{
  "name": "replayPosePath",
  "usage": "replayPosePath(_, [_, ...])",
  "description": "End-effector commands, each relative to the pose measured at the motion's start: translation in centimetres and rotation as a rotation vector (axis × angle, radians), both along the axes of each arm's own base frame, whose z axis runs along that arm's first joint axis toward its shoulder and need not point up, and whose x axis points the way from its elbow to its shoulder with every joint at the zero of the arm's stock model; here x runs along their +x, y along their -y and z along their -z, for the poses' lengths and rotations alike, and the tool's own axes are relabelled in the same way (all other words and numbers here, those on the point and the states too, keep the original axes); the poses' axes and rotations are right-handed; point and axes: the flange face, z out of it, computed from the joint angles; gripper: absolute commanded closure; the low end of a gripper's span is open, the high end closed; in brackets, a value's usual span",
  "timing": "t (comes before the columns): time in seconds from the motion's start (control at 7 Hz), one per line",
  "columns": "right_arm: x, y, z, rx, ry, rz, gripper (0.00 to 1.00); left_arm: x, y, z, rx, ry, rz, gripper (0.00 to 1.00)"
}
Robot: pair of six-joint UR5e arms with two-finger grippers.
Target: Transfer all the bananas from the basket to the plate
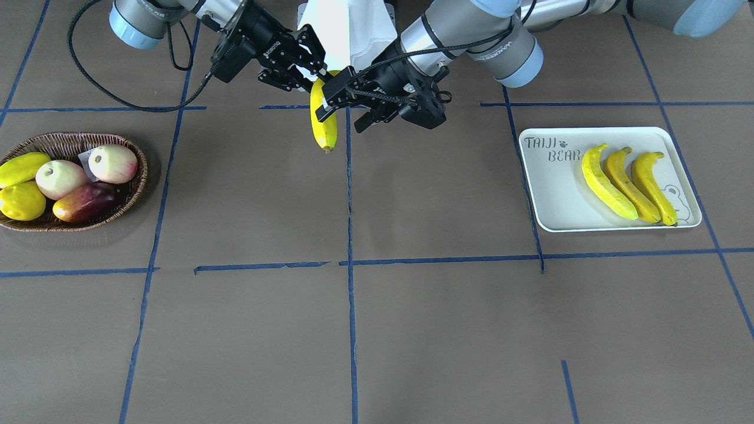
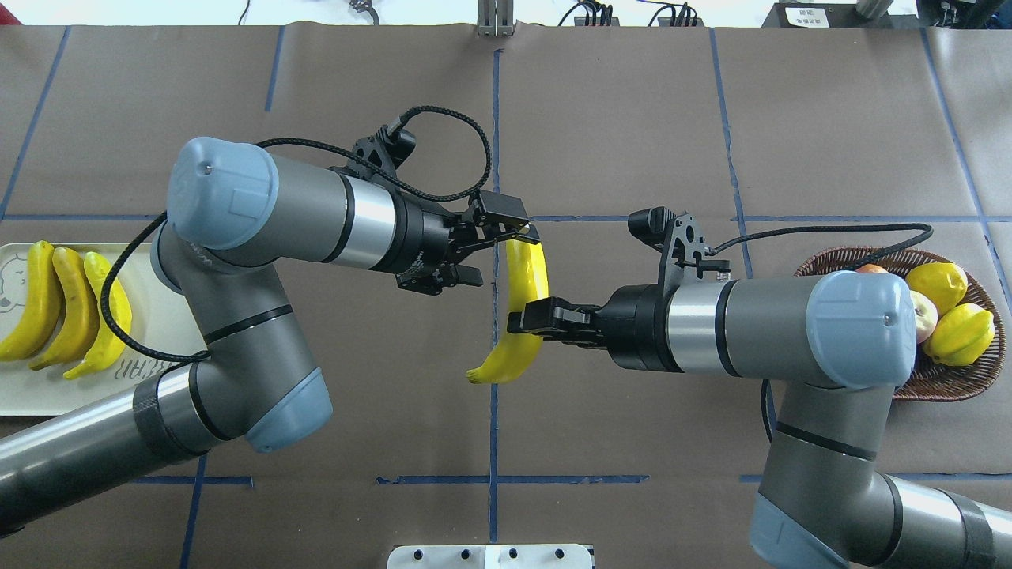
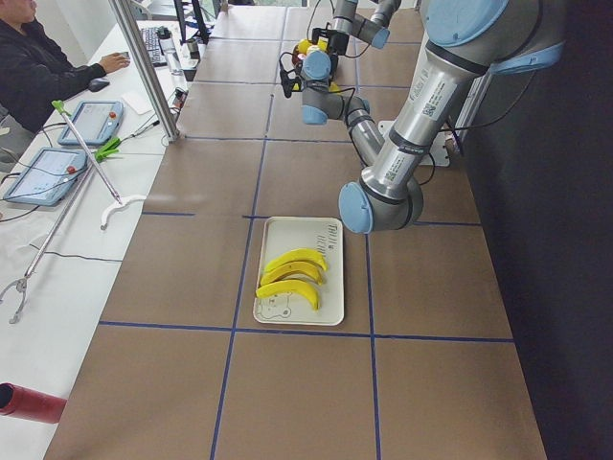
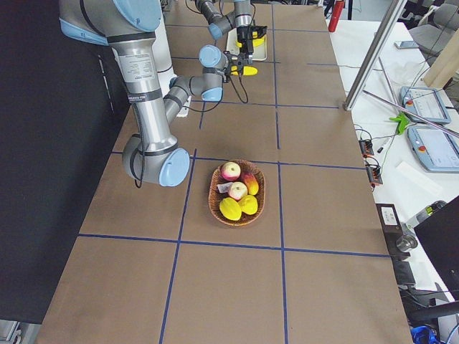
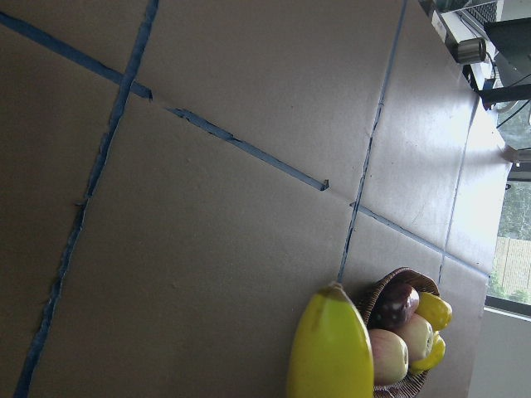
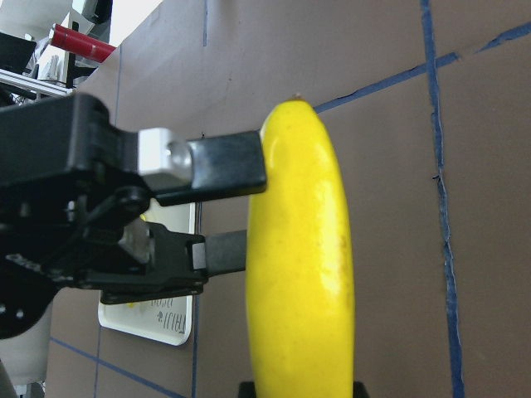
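Observation:
One banana [image 1: 324, 126] hangs in the air over the table's middle and also shows in the overhead view [image 2: 526, 273]. My right gripper [image 2: 526, 320] is shut on its middle, and the right wrist view shows the banana [image 6: 303, 249] between its pads. My left gripper [image 2: 506, 257] is at the banana's far end with its fingers [image 6: 228, 166] apart. The left wrist view shows only the banana's blunt end [image 5: 332, 356]. Three bananas [image 1: 627, 182] lie side by side on the white plate [image 1: 554, 194]. The wicker basket [image 1: 76, 138] holds no banana.
The basket holds two yellow-green oblong fruits [image 1: 20, 168], two pale apples [image 1: 112, 164] and a dark red fruit [image 1: 85, 203]. The robot's white base [image 1: 347, 29] is behind the grippers. An operator [image 3: 38, 67] sits beside the table.

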Motion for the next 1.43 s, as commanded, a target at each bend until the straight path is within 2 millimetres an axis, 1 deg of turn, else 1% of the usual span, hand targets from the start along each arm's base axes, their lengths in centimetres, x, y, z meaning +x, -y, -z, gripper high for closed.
replayPosePath(0.0, [0.0,0.0,0.0,0.001,0.0,0.001,0.97,1.6,-0.3,0.8,0.001,-0.001,0.0,0.01])
replayPosePath(0.14, [0.0,0.0,0.0,0.001,0.0,0.001,0.97,1.8,-0.5,0.7,0.01,0.0,-0.006,0.21])
replayPosePath(0.29, [0.0,0.1,-0.1,0.002,-0.001,-0.001,0.97,1.7,-0.5,0.7,0.01,-0.001,-0.006,0.86])
replayPosePath(0.43, [0.0,0.1,-0.1,0.002,-0.003,-0.001,0.95,1.7,-0.6,0.6,0.019,-0.004,-0.006,1.0])
replayPosePath(0.57, [0.1,0.1,-0.2,0.0,-0.005,-0.001,0.86,1.1,-0.5,0.5,0.035,-0.032,-0.001,1.0])
replayPosePath(0.71, [0.1,0.0,-0.1,0.0,-0.002,-0.001,0.1,1.0,-0.4,0.5,0.036,-0.034,0.002,1.0])
replayPosePath(0.86, [0.3,0.1,0.0,0.0,0.001,-0.004,0.0,1.0,-0.3,0.5,0.035,-0.034,0.003,1.0])
replayPosePath(1.0, [0.9,0.0,0.6,0.003,0.011,-0.005,0.0,0.9,-0.2,0.5,0.034,-0.031,0.005,1.0])
replayPosePath(1.14, [2.0,-0.4,1.3,0.004,0.027,0.0,0.0,0.0,1.2,-0.4,0.028,-0.012,0.032,1.0])
replayPosePath(1.29, [2.8,-0.7,1.7,0.01,0.038,-0.002,0.0,-0.6,2.1,-2.3,0.01,0.016,0.047,1.0])
